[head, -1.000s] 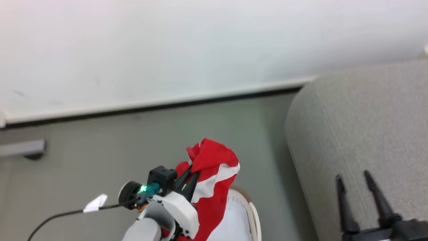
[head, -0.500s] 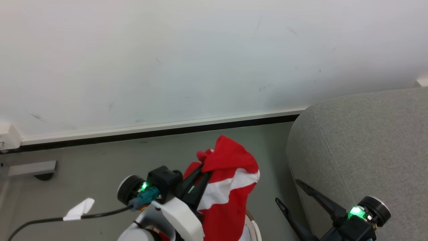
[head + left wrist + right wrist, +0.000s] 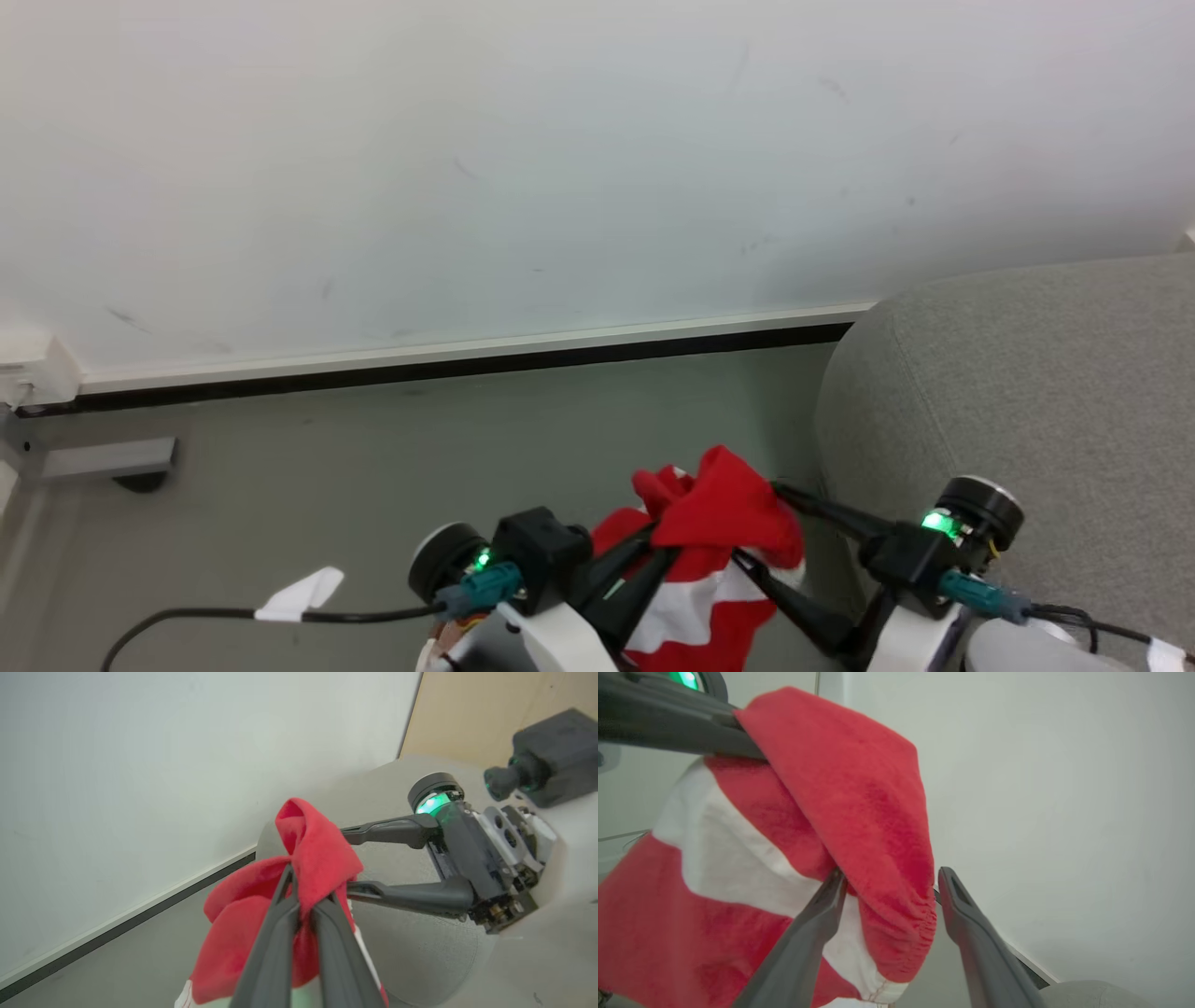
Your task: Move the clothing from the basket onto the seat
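We face a pale wall (image 3: 560, 140) on the far side, above grey floor (image 3: 373, 448). The seat (image 3: 1027, 392) fills our right. The clothing (image 3: 724, 513), red with a white band, hangs near the seat's left edge. Our left gripper (image 3: 658, 549) is clamped tight on it. Our right gripper (image 3: 758, 521) stands wide, with a finger on either side of a red fold.

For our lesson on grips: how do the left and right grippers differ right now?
The left gripper is shut on the clothing; the right gripper is open around a fold. The left comes from the left, the right from beside the seat. Each shows a green light.
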`<state>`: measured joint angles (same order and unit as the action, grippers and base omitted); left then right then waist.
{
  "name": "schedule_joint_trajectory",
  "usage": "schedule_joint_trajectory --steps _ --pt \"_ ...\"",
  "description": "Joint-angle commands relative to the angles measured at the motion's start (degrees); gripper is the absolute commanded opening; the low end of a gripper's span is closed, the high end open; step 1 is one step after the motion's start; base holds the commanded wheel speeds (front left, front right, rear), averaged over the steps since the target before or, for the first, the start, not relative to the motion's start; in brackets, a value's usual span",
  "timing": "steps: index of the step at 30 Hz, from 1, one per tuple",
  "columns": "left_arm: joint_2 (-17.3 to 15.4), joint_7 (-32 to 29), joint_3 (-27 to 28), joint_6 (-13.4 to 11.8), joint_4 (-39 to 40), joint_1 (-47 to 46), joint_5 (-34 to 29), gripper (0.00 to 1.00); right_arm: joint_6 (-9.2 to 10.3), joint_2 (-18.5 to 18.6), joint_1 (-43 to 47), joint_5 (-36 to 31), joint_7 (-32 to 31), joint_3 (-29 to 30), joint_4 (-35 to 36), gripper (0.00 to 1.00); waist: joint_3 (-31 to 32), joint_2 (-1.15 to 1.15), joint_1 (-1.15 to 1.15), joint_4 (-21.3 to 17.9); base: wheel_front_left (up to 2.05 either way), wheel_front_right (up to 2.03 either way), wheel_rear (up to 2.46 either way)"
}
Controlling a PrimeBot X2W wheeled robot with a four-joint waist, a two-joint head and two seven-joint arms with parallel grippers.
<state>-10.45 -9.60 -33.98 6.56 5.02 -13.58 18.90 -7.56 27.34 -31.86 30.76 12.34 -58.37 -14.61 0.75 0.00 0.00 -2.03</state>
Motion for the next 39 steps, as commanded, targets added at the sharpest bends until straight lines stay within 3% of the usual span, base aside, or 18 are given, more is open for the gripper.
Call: schedule_joint_trajectory --steps 1,4,5,6,15,16,17,18,19,32,39 --pt "-0.11 -0.26 -0.62 0.27 -0.11 -0.56 0.91 0.00 0.14 -0.11 -2.23 2.59 -0.38 -2.80 -1.42 1.00 0.00 0.00 0.00 0.33 0.00 0.00 0.00" --pt "0.05 -0.33 -2.30 0.45 -0.45 -1.22 2.40 0.00 0.14 -1.31 -4.80 9.64 -1.76 -7.57 -4.50 1.00 0.11 0.00 0.00 1.00 0.00 0.00 0.00" --pt "-0.03 -0.25 -2.76 0.52 -0.70 -1.45 2.52 0.00 0.14 -1.48 -5.69 11.74 -1.70 -9.25 -4.94 0.44 0.17 0.00 0.00 1.35 0.00 0.00 0.00" --pt "-0.20 -0.08 -3.04 0.59 -1.03 -1.68 2.71 0.00 0.14 -1.52 -6.49 14.00 -1.37 -10.37 -5.16 0.00 0.22 0.00 0.00 1.64 0.00 0.00 0.00" --pt "-1.16 2.18 -2.63 -0.23 -3.63 -1.71 2.48 0.00 0.14 -0.17 -9.33 25.68 2.10 -12.52 -6.84 0.00 0.14 0.00 0.00 2.46 0.00 0.00 0.00" --pt "-1.25 2.61 -2.55 -0.48 -3.93 -1.65 2.26 0.08 0.14 0.09 -9.53 26.43 2.42 -12.10 -6.90 0.00 0.11 0.00 0.00 2.37 0.00 0.00 0.00" --pt "-1.23 3.19 -2.30 -0.72 -4.09 -1.57 2.03 0.38 0.15 0.42 -9.64 27.17 2.49 -11.66 -6.90 0.00 0.06 0.00 0.00 2.23 0.00 0.00 0.00" --pt "-1.19 3.79 -2.27 -0.99 -4.42 -1.51 1.82 0.91 0.16 0.84 -9.66 27.88 2.63 -11.18 -6.95 0.00 0.02 0.00 0.00 2.07 0.00 0.00 0.00" --pt "-1.37 4.62 -2.26 -1.14 -4.74 -1.58 1.15 1.00 0.17 1.24 -9.73 28.51 2.76 -10.46 -7.04 0.00 -0.03 0.00 0.00 1.86 0.00 0.00 0.00" --pt "0.33 11.26 -3.37 -2.24 -9.73 -2.15 -0.73 1.00 0.14 4.67 -8.25 24.18 2.88 2.84 -5.26 0.00 -0.92 0.00 0.00 -2.90 0.00 0.00 0.00" --pt "1.70 14.25 -5.06 -2.15 -13.00 -2.98 -1.74 1.00 0.14 6.81 -6.81 22.71 2.88 8.08 -3.59 0.00 -1.77 0.00 0.00 -8.23 0.00 0.00 0.00"
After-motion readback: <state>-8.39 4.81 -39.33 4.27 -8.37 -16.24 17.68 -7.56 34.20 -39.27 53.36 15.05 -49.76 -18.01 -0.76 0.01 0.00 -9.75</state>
